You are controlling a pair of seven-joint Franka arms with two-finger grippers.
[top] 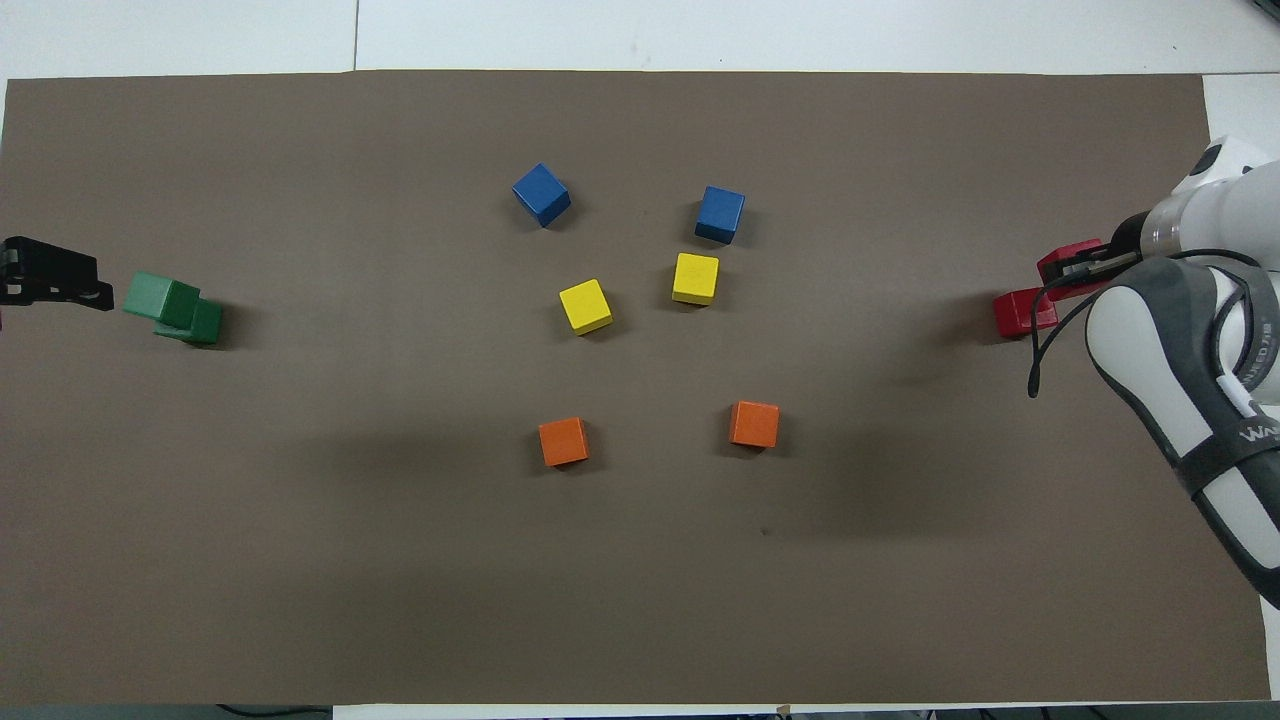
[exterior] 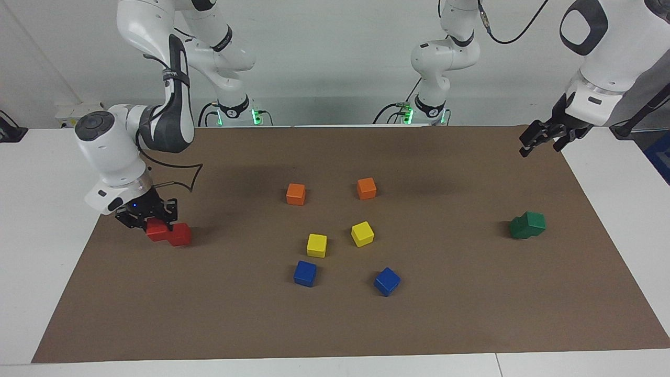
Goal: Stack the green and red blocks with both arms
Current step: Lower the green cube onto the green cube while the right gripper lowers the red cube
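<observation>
At the right arm's end of the brown mat [exterior: 335,324], one red block [exterior: 156,230] is being gripped by the right gripper [exterior: 149,219], its jaws closed on it, and it is being held low against the second red block [exterior: 180,234], slightly higher than it and overlapping it; whether the held block is resting on the other cannot be told. Near the mat's short edge at the left arm's end, the two green blocks [exterior: 527,225] are being left piled, the upper green cube [top: 160,298] sitting askew on the lower green cube [top: 203,322]. The left gripper [exterior: 542,137] is being held up near the middle of that short edge, apart from the green pair, its jaws parted and empty. In the mat's middle, two orange cubes [exterior: 296,193], two yellow cubes [exterior: 316,245] and two blue cubes [exterior: 305,273] are being left untouched.
</observation>
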